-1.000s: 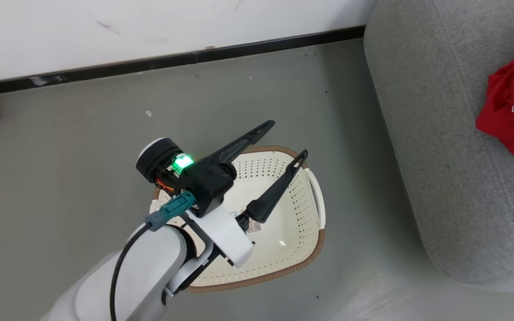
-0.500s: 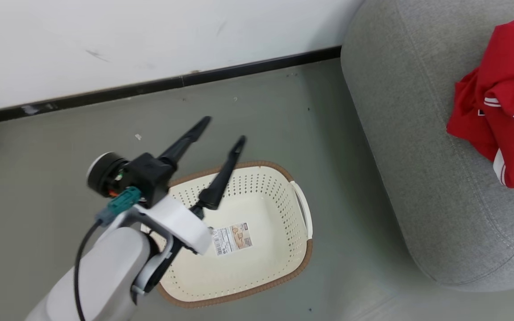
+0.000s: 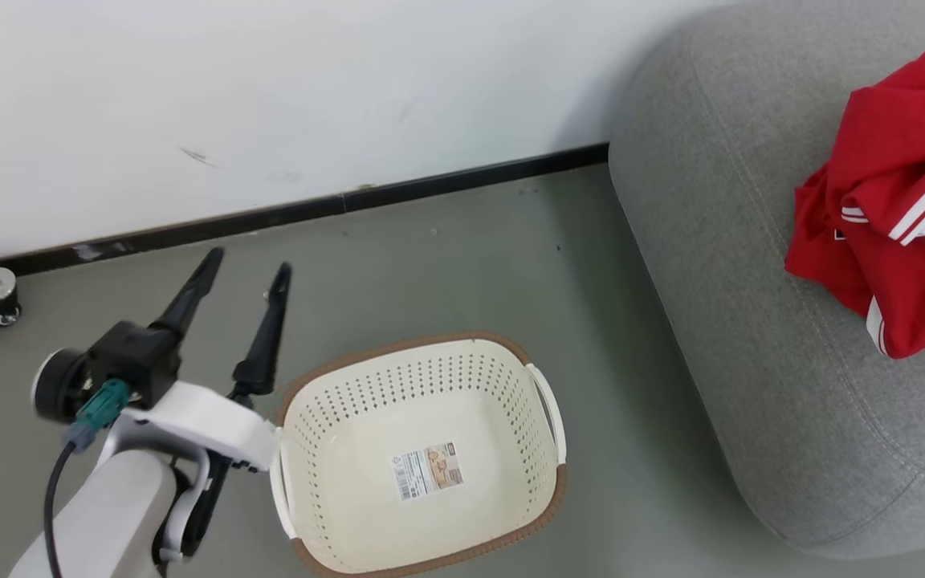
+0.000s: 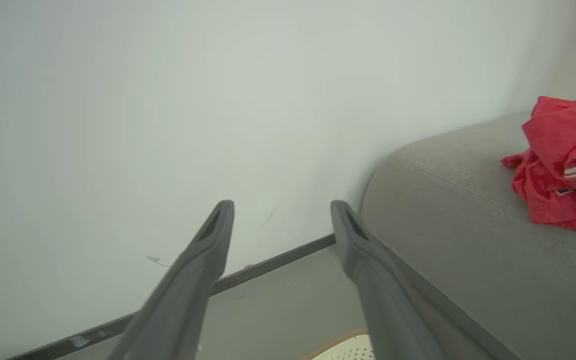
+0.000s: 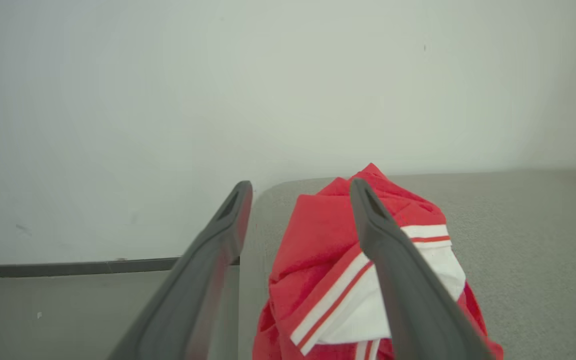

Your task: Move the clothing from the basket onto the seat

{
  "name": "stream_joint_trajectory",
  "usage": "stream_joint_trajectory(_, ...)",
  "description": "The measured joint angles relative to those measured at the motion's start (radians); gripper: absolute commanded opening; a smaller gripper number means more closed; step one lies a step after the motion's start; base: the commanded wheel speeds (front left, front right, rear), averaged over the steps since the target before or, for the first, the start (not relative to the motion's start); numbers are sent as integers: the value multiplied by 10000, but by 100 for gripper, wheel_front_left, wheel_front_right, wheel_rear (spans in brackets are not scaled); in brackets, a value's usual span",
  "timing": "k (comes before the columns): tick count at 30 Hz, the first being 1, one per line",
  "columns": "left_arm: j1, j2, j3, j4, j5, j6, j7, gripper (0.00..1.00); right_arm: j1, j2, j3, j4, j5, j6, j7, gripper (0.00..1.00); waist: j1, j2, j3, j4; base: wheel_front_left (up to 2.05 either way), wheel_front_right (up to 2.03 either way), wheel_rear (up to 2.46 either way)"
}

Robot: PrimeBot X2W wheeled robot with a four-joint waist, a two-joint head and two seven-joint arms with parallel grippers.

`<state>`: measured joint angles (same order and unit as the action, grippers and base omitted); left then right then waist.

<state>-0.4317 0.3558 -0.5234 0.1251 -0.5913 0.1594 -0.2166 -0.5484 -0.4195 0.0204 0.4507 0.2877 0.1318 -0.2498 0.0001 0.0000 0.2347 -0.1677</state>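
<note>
Clothing (image 3: 888, 233) lies in a crumpled red heap on the seat (image 3: 735, 321), well in from its rounded edge, where I judge it is unlikely to slide off. Beside the seat, the basket (image 3: 430, 377) stands on the floor (image 3: 430, 265), bare down to the label sticker (image 3: 428, 471) on its bottom, so I take the transfer to be done or nearly so. My left tool (image 3: 247, 262) hangs over the floor just left of the basket, fingers spread with nothing between them, pointing toward the wall (image 3: 270, 96). There it blocks neither basket nor seat. My right tool (image 5: 301, 185) hovers above the heap, released. One finger crosses the white striped panel in the right wrist view, and I see no fabric pinched, which suits a garment set down.
</note>
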Motion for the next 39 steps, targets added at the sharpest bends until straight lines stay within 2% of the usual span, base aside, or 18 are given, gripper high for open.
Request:
stream_joint_trajectory(12,1533,382,1202,585,-219,1016,-242,100,1074,1467,562,-1218,-251,0,-2,100,0,0,-876,478,0,0,0)
stream_joint_trajectory(22,2716,437,1939,698,-320,1536,-314,100,2542,2483,570,-1465,-539,-2,-10,100,0,0,-1562,949,0,0,0)
stream_joint_trajectory(34,3557,201,2324,397,-178,1735,-316,100,4018,3430,433,-2102,-1250,-2,-10,100,0,0,-2248,1395,0,0,0)
stream_joint_trajectory(39,3883,90,2389,320,-63,1737,-316,100,4756,3545,255,-2320,-1574,-2,-8,100,0,0,-2510,1538,0,0,0)
